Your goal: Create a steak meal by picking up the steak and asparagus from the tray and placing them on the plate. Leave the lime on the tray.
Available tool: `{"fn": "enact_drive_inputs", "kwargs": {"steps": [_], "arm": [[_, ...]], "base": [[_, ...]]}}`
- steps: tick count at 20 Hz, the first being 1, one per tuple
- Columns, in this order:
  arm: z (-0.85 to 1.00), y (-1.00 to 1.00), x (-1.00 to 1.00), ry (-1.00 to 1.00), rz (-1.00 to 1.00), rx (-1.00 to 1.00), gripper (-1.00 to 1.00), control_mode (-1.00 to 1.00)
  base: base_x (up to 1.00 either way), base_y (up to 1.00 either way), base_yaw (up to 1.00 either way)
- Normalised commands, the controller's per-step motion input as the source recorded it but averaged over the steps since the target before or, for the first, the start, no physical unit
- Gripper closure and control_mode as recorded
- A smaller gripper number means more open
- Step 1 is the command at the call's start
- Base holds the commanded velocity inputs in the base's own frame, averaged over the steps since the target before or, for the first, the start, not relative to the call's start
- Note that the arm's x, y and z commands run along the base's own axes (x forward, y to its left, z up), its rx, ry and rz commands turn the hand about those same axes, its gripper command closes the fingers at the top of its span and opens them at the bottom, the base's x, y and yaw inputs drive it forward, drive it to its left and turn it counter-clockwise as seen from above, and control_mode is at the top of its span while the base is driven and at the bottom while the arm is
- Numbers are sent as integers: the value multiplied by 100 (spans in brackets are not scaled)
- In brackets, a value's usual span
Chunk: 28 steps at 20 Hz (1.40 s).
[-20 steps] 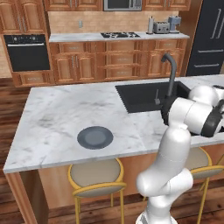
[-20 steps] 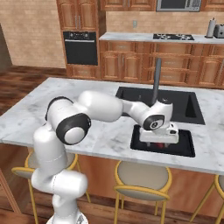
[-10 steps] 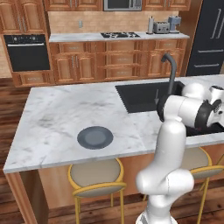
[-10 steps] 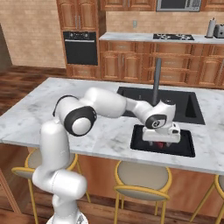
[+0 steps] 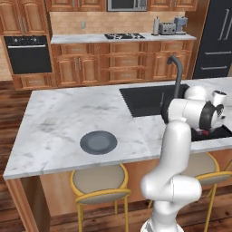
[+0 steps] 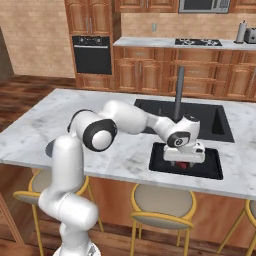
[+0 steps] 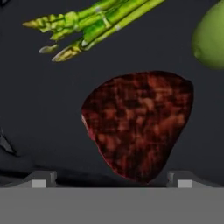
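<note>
The dark red-brown steak point(image 7: 138, 124) lies flat on the black tray point(image 7: 39, 109), close below the hand. My gripper point(image 7: 111, 180) is open, with one fingertip on each side of the steak's near end, and holds nothing. The green asparagus point(image 7: 94, 22) lies beyond the steak, and the yellow-green lime point(image 7: 212, 37) sits at the frame's upper right edge. From the right base view the gripper point(image 6: 184, 159) is low over the tray point(image 6: 161, 164), and a bit of the steak point(image 6: 183, 165) shows under it. The round grey plate point(image 5: 99, 142) sits far left on the marble island.
The black sink basin point(image 6: 160, 111) and its tall dark faucet point(image 6: 178, 93) stand just behind the tray. The tray lies near the island's front edge point(image 6: 200, 186). Yellow-framed stools point(image 5: 99, 183) stand under the counter.
The arm's links have swung round while the hand stayed over the tray and sank a little closer to it. The food has not moved.
</note>
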Motion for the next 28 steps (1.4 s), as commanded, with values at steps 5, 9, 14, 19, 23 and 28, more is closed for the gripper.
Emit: {"fn": "enact_drive_inputs", "kwargs": {"steps": [5,9,14,19,23,28], "arm": [[-22,-12,25,0,0,1,-100,-100],[-6,-26,25,0,0,3,-100,-100],[-4,-14,23,0,0,2,-100,-100],[-9,11,4,-1,0,0,100,-100],[-1,4,4,0,0,0,100,-100],[7,19,-21,-3,0,0,100,-100]], "base": [[0,0,0],[0,0,0],[0,0,0],[0,0,0],[0,0,0],[0,0,0]]}}
